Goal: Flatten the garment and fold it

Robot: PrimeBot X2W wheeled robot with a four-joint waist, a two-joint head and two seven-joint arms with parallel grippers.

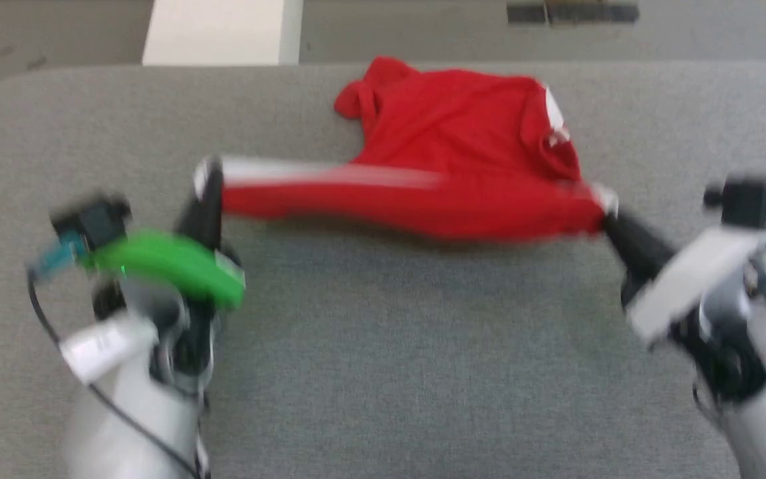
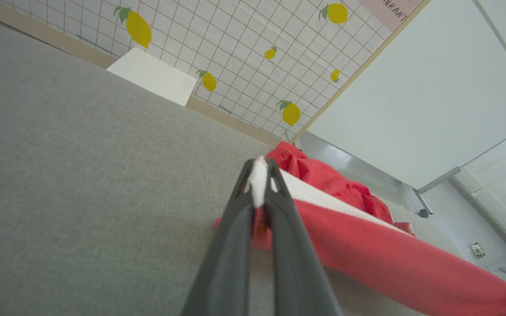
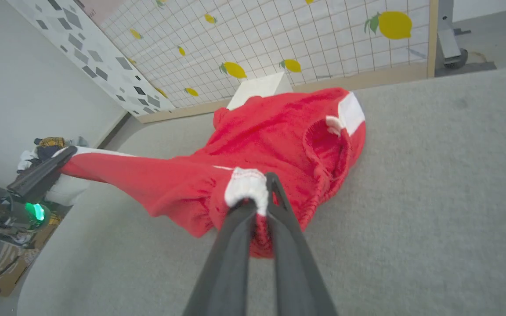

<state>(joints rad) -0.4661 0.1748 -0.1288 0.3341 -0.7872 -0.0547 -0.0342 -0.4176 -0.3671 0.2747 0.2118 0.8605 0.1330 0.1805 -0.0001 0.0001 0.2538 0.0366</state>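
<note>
Red shorts [image 1: 449, 140] lie on the grey table [image 1: 383, 372], far half, about centre. Left gripper [image 1: 209, 174] is pinching the left end of the near edge: the wrist view shows both fingers pressed together on a white fold of fabric at the tips. Right gripper [image 1: 612, 216] is likewise pinching the right end, with a bunched white trim corner [image 3: 246, 186] clamped between its tips. The held edge, with the white stripe [image 1: 330, 174] along it, runs left to right between the two grippers, pulled fairly straight, and looks lifted a little off the table, with a shadow below it. The head view is blurred, so exact height is hard to tell. The rest of the fabric is heaped and wrinkled on the far side of that edge, away from the robot, and sits more toward the right gripper than the left. Key relation: the long axis lies crosswise to the robot, one arm on each end, loose bulk beyond the line. Judgement: flattening not done; next likely needs pulling the edge toward the robot or spreading apart so the heap drags out flat. Risk is the thin pinches slipping.
</note>
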